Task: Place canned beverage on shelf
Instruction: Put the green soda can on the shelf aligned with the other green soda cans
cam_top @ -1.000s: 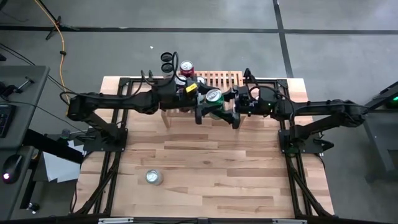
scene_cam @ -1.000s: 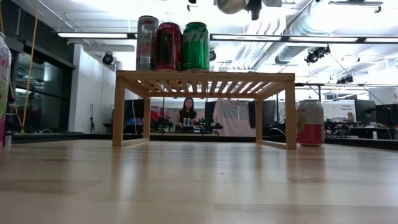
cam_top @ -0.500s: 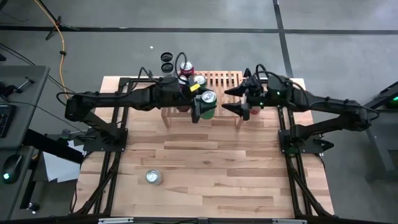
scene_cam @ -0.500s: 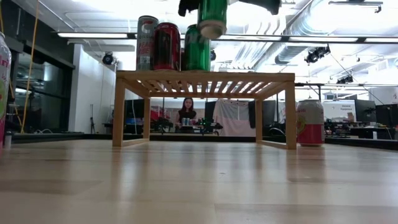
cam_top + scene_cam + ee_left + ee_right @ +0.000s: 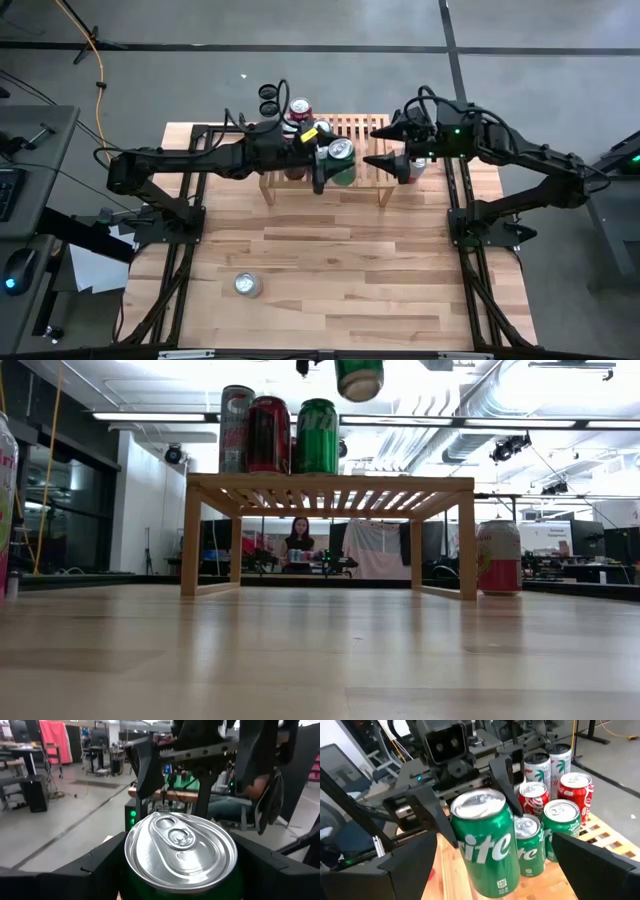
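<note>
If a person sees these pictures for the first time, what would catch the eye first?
Most likely the green can held in the air by the left gripper, above the shelf. Next, the row of cans standing on the shelf's left part. The right gripper hangs open beside the held can.

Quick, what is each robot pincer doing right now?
Left pincer: closed on the green can, held above the shelf.
Right pincer: open, holding nothing, beside the shelf's right end.
</note>
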### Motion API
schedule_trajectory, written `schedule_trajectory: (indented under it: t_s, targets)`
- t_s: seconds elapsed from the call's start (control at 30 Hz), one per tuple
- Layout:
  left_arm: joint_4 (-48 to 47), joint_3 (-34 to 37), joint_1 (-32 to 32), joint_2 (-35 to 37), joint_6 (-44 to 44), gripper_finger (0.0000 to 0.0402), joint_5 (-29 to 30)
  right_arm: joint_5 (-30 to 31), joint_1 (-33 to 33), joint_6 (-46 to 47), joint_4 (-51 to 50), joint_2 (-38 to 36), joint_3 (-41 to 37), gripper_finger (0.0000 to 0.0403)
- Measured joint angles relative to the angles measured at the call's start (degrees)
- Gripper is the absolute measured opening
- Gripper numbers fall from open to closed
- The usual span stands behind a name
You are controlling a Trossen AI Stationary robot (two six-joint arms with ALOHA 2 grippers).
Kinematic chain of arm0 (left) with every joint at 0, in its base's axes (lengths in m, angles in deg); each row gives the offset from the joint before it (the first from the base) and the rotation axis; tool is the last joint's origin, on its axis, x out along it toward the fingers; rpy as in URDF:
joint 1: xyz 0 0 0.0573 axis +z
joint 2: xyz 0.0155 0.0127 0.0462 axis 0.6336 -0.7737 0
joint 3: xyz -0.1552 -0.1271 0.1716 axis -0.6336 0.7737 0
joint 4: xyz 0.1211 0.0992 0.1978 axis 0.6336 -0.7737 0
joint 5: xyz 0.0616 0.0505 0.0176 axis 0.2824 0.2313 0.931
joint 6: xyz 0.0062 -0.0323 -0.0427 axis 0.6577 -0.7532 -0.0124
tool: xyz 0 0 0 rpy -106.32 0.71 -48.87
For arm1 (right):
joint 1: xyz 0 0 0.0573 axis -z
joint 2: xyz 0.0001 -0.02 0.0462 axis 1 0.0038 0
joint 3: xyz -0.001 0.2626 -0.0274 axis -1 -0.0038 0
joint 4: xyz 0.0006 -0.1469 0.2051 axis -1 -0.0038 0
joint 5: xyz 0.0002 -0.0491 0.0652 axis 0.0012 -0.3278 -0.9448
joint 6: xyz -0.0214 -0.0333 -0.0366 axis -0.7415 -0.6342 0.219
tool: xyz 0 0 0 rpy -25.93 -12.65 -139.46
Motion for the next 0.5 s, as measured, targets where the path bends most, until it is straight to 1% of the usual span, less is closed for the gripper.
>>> schedule_trajectory:
  t_s: [0.1,0.27,0.4,0.5]
  targets:
    - [-0.12,-2.17,0.03,-0.04,0.89,0.0278,-0.04,0.01,0.02,0.71,-0.44,0.04,0.04,0.0380]
    - [-2.40,-9.61,1.94,-0.03,6.35,0.0278,0.61,0.01,0.00,0.71,0.40,0.04,0.04,0.0380]
    - [-7.32,-15.84,6.18,-2.07,8.12,0.0278,1.16,0.01,0.00,0.31,1.28,0.04,0.04,0.0380]
    - [-11.59,-20.20,10.48,-5.70,7.72,0.0278,-1.26,0.03,0.00,-0.04,1.55,0.08,0.04,0.0380]
